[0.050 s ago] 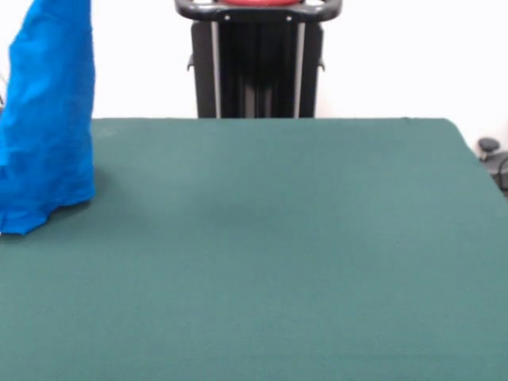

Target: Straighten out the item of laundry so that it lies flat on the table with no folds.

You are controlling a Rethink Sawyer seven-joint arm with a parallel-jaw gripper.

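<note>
Front view: shirt [48, 119] is hung upright at 9 o'clock, hem on desk [278, 254]; hand unseen, state can't be told.

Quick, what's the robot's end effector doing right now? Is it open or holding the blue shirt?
End effector: not in view. The blue shirt hangs from above the picture's top edge, its lower end on the table, so something lifts it, but what cannot be told.

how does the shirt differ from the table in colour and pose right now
The shirt is bright blue; the table is dark green. The shirt hangs upright, bunched, at the picture's left edge, its top out of frame and its hem about at the table; the table lies flat and wide. Both look plain, with no print showing.
</note>
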